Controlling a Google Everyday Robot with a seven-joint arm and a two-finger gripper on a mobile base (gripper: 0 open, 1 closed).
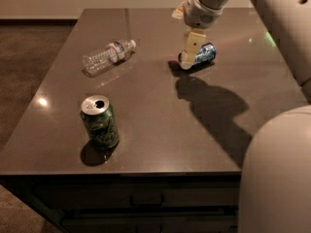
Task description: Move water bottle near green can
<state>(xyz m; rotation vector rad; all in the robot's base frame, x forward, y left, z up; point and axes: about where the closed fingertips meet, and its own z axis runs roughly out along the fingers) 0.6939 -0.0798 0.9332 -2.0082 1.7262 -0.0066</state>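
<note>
Fingers (190,45) point down, wide open; arm (274,18) slants in from one o'clock, gripper (185,65) beside blue can (206,53).

Indoor room, carpeted floor (29,57), dark countertop (155,115), pincer (189,52) by blue can (207,53)

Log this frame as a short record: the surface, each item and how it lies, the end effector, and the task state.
surface: dark table
water bottle: lying on its side, far left area, cap pointing right
green can: upright, near the front left edge, apart from the bottle
blue can: lying on its side, far side, right of centre
end effector: hangs at the blue can's left end, away from the bottle; contact cannot be told
task state: bottle not held, not yet near the green can
</note>
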